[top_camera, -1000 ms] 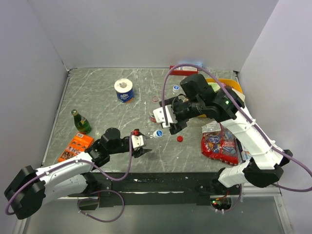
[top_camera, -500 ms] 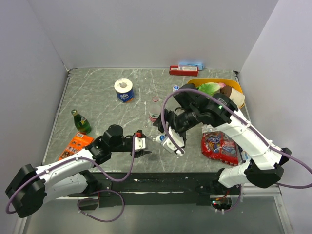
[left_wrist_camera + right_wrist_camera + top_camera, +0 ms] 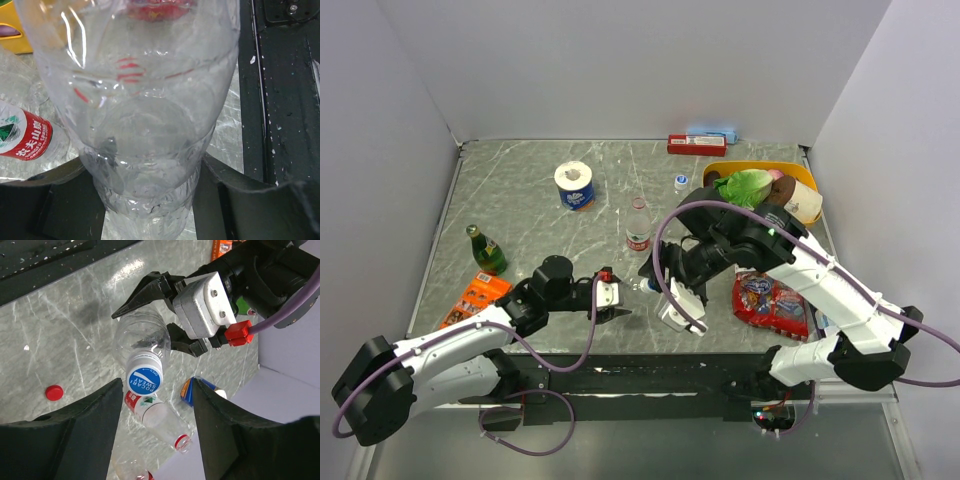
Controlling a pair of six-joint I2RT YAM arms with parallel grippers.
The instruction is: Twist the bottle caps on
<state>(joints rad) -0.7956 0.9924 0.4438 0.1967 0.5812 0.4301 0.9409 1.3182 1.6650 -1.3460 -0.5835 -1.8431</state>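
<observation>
One bottle (image 3: 142, 342) was clamped steady by left fingers (image 3: 145, 290) so open, empty right fingers (image 3: 85, 430) could twist its blue cap (image 3: 144, 378).

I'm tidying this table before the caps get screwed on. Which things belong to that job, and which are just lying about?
Job: clear bottle in the left gripper, its blue cap, loose red cap, red-label bottle, small blue-capped bottle.
Lying about: toilet roll, green bottle, orange packet, red box, snack bag, yellow tray.
</observation>
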